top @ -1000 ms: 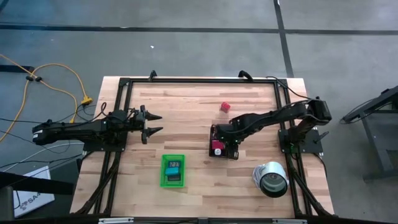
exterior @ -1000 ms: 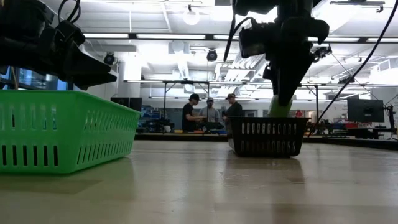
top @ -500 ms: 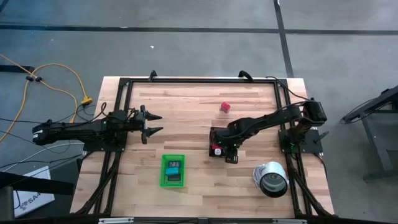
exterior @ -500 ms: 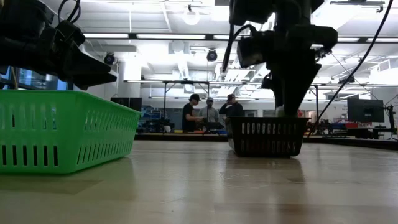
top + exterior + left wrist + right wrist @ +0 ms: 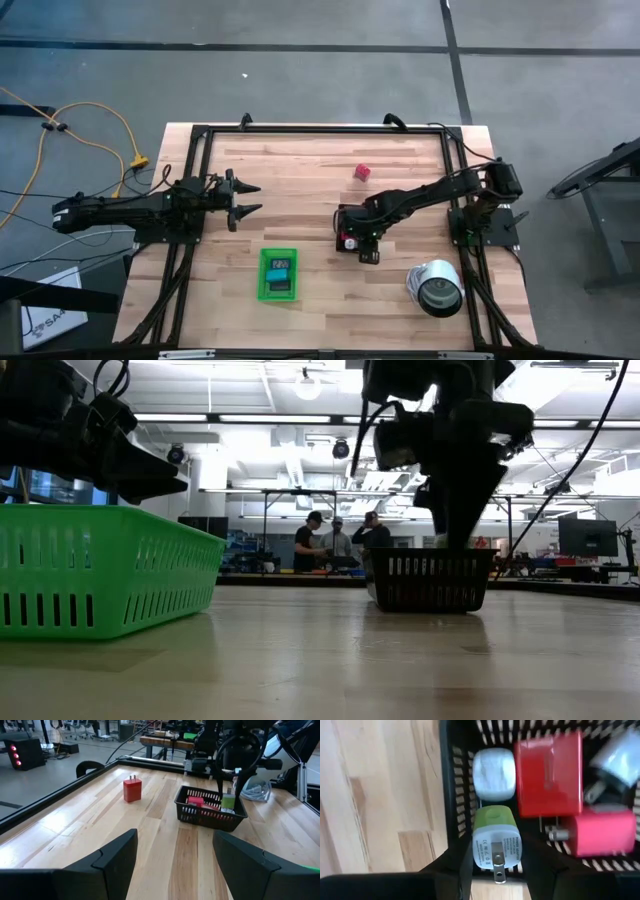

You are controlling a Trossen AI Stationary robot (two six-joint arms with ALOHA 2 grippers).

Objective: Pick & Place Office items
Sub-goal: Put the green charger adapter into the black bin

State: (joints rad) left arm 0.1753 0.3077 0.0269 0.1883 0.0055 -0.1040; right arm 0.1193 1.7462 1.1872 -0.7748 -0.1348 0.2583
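Lowered right hand point(image 5: 492, 862) gripping green plug point(image 5: 494, 837), inside black basket point(image 5: 451, 795)

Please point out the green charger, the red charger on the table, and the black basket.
green charger point(image 5: 493, 842): right wrist view, its white plug face.
red charger point(image 5: 132, 789): left wrist view, its front face.
black basket point(image 5: 207, 816): left wrist view, its near wall.

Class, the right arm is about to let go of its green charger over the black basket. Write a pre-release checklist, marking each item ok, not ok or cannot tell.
1. Right gripper holds the green charger: ok.
2. Charger is over the black basket, not bare table: ok.
3. Free spot directly beneath the charger: cannot tell; a white charger and red chargers lie close.
4. Left gripper is well away, open: ok.
5. Red charger on the table is clear of the arm: ok.
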